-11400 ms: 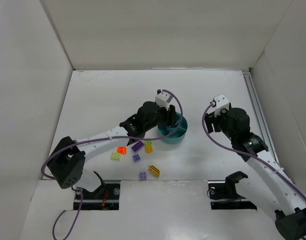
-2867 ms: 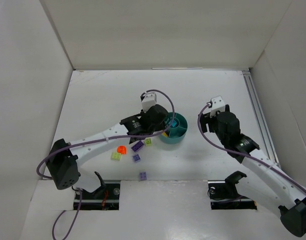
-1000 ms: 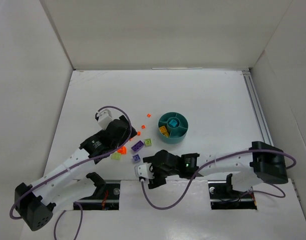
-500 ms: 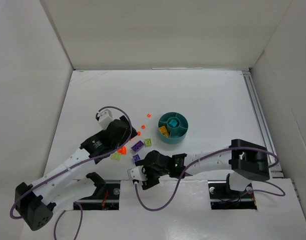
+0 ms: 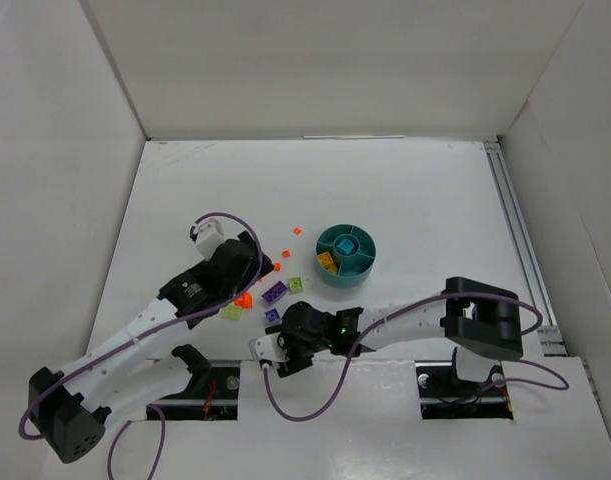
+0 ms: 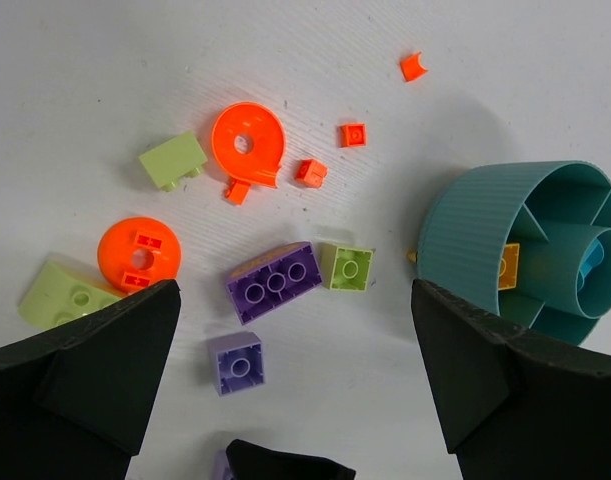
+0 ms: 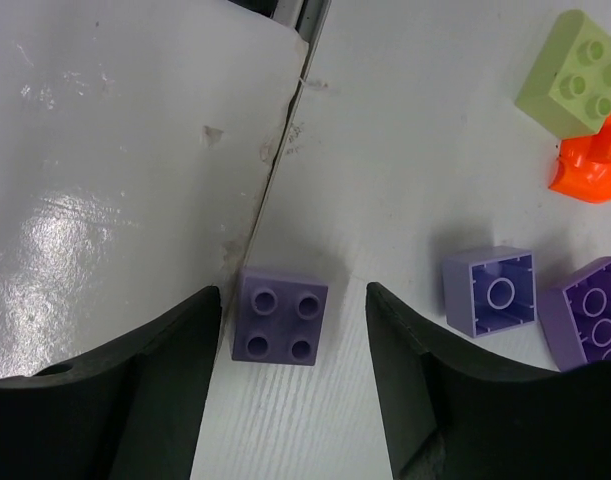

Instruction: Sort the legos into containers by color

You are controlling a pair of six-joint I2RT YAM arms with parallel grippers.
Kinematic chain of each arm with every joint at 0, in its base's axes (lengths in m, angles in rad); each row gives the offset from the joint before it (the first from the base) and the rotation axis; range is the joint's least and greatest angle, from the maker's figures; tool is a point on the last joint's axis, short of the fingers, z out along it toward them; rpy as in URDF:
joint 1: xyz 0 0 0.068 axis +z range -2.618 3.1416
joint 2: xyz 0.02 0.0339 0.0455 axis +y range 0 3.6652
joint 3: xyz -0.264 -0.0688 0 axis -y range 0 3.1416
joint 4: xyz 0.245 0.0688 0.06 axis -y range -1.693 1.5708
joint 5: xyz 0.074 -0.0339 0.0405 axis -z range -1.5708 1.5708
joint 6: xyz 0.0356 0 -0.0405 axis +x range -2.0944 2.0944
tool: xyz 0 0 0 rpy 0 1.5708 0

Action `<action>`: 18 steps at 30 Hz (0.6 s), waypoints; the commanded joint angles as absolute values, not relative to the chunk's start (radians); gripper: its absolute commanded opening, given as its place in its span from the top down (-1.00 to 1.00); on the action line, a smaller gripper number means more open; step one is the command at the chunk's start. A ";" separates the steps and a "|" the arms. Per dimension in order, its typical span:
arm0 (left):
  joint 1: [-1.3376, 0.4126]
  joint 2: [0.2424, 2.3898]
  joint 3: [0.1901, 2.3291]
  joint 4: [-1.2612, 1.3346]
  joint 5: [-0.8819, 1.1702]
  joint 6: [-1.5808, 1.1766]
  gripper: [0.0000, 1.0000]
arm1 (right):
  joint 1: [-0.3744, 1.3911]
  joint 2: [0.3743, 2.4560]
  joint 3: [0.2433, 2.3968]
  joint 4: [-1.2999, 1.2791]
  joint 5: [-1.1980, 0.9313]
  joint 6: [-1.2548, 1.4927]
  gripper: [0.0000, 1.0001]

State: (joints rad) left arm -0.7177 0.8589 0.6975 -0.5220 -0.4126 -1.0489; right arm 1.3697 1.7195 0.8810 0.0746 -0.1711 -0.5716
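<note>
Loose legos lie left of the teal dish (image 5: 341, 279): a dark purple brick (image 6: 275, 282), a lime square (image 6: 345, 266), a light purple square (image 6: 235, 362), an orange ring (image 6: 247, 145) and an orange disc (image 6: 138, 255). My left gripper (image 6: 295, 295) hangs open above them, also seen from above (image 5: 253, 280). The dish (image 6: 475, 240) holds a yellow brick (image 5: 328, 263) and a teal piece (image 5: 345, 242). My right gripper (image 7: 290, 305) is low at the table's near edge (image 5: 287, 346). Its jaws stand either side of a light purple four-stud brick (image 7: 281, 318), with a gap on each side.
The four-stud brick lies right against the seam (image 7: 275, 170) between the table board and the glossy front ledge. Another light purple brick (image 7: 490, 290), a lime brick (image 7: 570, 72) and an orange piece (image 7: 590, 165) lie just beyond it. White walls enclose the table.
My right arm has slid left along the near edge and its jaws have narrowed around the light purple brick. The left arm has moved left and opened its jaws.
</note>
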 commanded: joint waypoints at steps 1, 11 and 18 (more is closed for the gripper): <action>-0.713 0.836 0.703 -0.534 -0.433 -1.042 -1.00 | 1.350 1.743 0.911 0.104 -0.230 -0.552 -0.28; -0.713 0.827 0.721 -0.543 -0.442 -1.042 -1.00 | 1.321 1.753 0.902 0.104 -0.262 -0.525 0.25; -0.713 0.845 0.730 -0.543 -0.442 -1.031 -1.00 | 1.321 1.665 0.891 0.104 -0.226 -0.511 0.57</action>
State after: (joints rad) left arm -0.7177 0.8482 0.6979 -0.5323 -0.4198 -1.0481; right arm 1.3270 1.7336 0.8829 0.0803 -0.2329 -0.5312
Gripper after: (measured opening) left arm 0.997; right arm 0.425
